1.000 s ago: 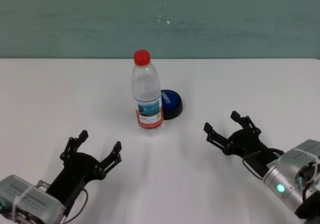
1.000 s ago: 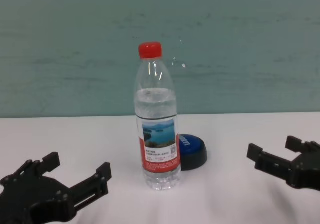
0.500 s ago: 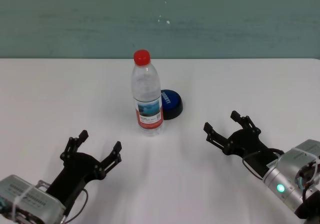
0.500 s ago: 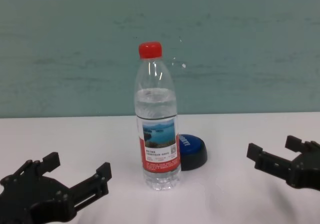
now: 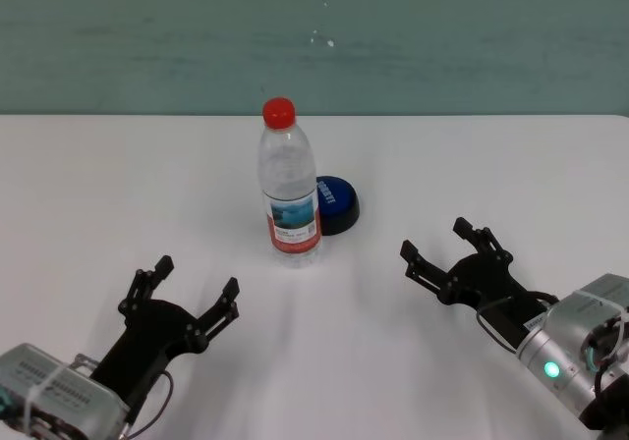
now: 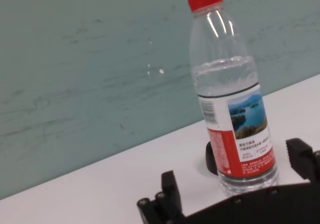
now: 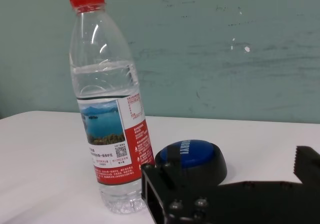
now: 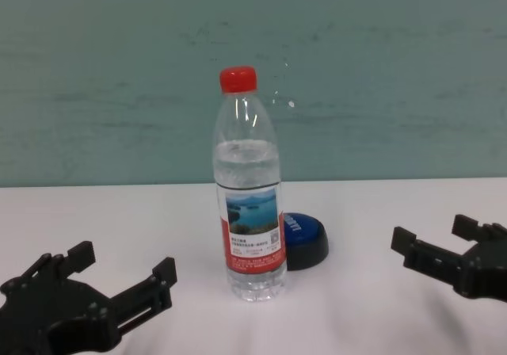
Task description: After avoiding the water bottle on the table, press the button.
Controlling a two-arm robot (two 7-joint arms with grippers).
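Observation:
The water bottle (image 5: pixel 289 189) stands upright on the white table (image 5: pixel 118 175), clear with a red cap and a red-and-white lake label; it also shows in the chest view (image 8: pixel 249 204), the left wrist view (image 6: pixel 233 104) and the right wrist view (image 7: pixel 110 114). The blue button (image 5: pixel 335 202) on its black base sits just behind and to the right of the bottle, partly hidden by it in the chest view (image 8: pixel 303 238); it also shows in the right wrist view (image 7: pixel 191 157). My left gripper (image 5: pixel 196 276) is open and empty, near-left of the bottle. My right gripper (image 5: pixel 434 241) is open and empty, near-right of the button.
A teal wall (image 5: pixel 442 37) runs behind the table's far edge. Bare white tabletop lies to the left and right of the bottle and between the two grippers.

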